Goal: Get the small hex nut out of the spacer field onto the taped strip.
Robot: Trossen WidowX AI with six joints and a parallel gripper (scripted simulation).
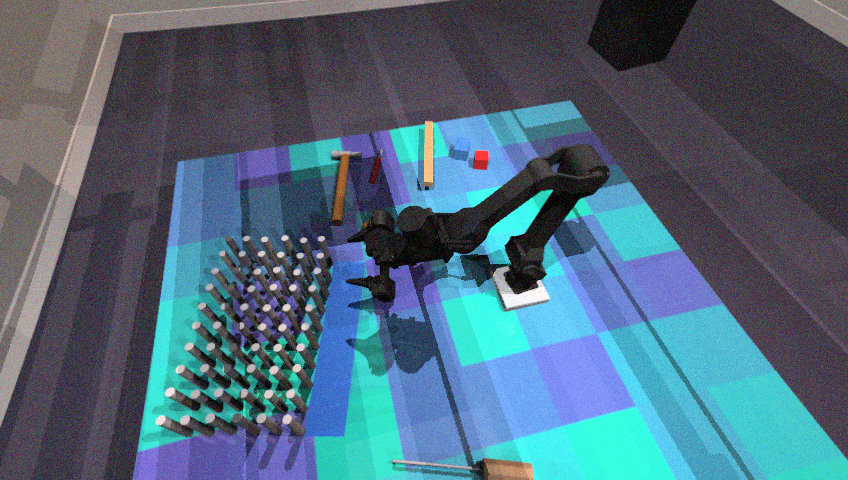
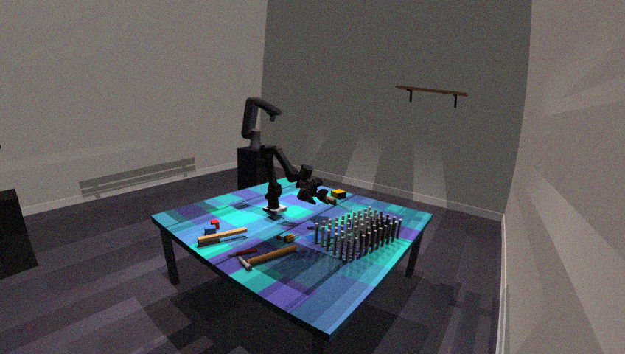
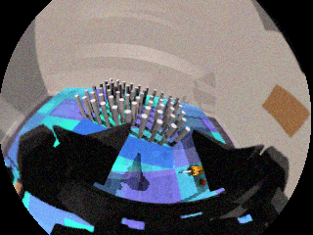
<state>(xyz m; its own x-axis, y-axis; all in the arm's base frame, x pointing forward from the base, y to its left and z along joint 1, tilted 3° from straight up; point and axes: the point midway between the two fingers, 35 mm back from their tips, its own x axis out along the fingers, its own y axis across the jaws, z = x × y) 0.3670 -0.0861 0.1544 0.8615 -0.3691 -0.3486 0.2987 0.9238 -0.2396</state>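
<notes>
Many upright metal spacers (image 1: pixel 277 348) (image 2: pixel 348 251) (image 3: pixel 128 114) stand in rows. The blue taped strip (image 1: pixel 334 368) (image 3: pixel 147 152) lies along their near side. I cannot make out the hex nut among them. My gripper (image 1: pixel 351 259) (image 3: pixel 162 129) is open and empty, raised above the table beside the strip, its fingers pointing toward the spacers. A wooden-handled tool (image 1: pixel 505 469) with a thin metal shaft lies at the lower edge of the top view. Its bent end, if any, is too small to tell. A hammer (image 1: pixel 340 190) (image 2: pixel 271 255) lies beyond the field's far end.
An orange-handled screwdriver (image 2: pixel 289 237) (image 3: pixel 197 170) lies near a small red piece (image 2: pixel 279 237) (image 3: pixel 202 181). A red slim tool (image 1: pixel 375 169), a wooden bar (image 1: pixel 428 154), a blue cube (image 1: pixel 460 148) and a red cube (image 1: pixel 480 159) lie farther back. A yellow block (image 2: pixel 337 193) shows in the exterior view.
</notes>
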